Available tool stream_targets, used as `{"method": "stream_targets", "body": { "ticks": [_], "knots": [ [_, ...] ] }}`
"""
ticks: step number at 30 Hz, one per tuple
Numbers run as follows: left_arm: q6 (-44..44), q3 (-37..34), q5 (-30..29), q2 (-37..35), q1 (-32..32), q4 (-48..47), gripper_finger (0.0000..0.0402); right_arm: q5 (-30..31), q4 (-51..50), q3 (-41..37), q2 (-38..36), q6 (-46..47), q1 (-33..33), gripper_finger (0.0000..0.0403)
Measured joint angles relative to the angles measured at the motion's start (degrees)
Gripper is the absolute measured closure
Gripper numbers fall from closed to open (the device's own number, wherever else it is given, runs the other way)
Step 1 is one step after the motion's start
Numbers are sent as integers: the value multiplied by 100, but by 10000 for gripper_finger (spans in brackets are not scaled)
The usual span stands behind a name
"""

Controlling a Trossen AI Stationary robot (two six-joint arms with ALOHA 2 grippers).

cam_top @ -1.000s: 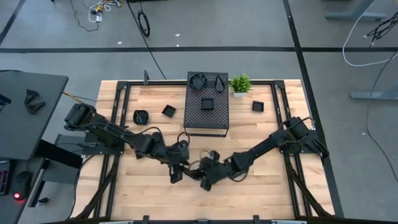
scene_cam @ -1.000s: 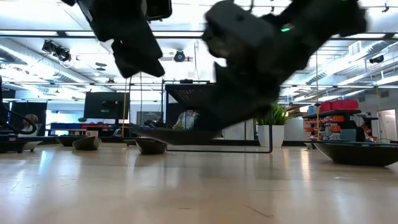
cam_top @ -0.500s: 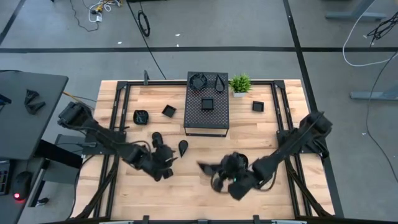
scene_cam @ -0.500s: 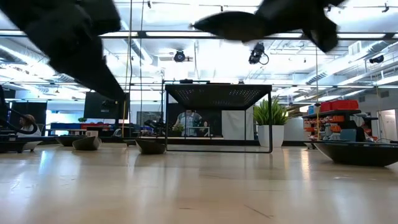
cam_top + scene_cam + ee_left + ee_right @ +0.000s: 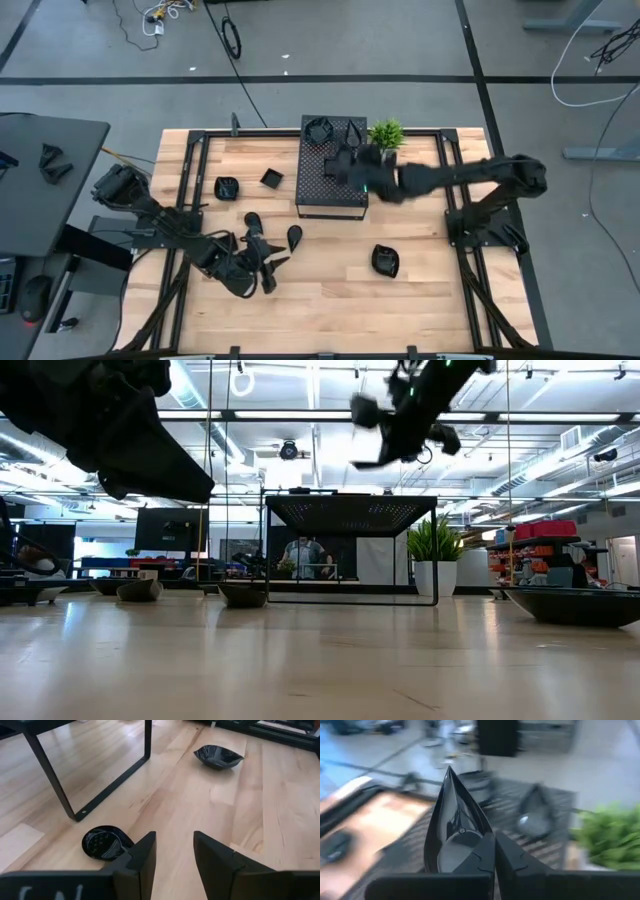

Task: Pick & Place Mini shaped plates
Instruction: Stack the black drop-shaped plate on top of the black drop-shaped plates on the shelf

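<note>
My right gripper hangs over the black perforated box, shut on a glossy black teardrop plate; it also shows high in the low view. My left gripper is open and empty, low over the table's near left. A teardrop plate lies flat on the table just beside its fingers. Other plates lie on the table, and three lie on the box top. My right gripper pinches the teardrop plate's rim at its wide rounded end between its two fingers. The plate's pointed tip points away from the gripper. The plate is lifted clear, above the box top.
A small green potted plant stands right of the box's far end. The box's thin black legs stand ahead of my left gripper. Bare wood lies along the table's near edge. The right arm reaches across the far right.
My right gripper has risen from the table's near middle with the teardrop plate and swung toward the far edge, over the box. My left gripper has drawn back a little toward the table's left edge from where the two grippers met.
</note>
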Motion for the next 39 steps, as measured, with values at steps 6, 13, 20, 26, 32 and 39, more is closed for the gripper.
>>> {"method": "stream_targets", "body": {
  "ticks": [6, 13, 20, 26, 32, 39],
  "knots": [
    [1, 0, -2, 0, 0, -5, 266, -516, -365, -4, 31, 432, -1241, 400],
    [13, 0, -14, 0, 0, -11, 266, -1163, -17, -4, 177, 561, -1709, 400],
    [13, 0, -22, 0, 2, -9, 266, -1424, -22, -4, 501, 799, -1854, 400],
    [13, 0, -22, 0, 4, -9, 266, -1252, -68, -7, 577, 922, -1876, 399],
    [11, 0, -22, 0, 7, -9, 266, -1242, -160, -7, 575, 1084, -1972, 391],
    [11, 0, -21, 0, 7, -9, 266, -1244, -115, -7, 577, 1216, -1983, 370]
  ]
}}
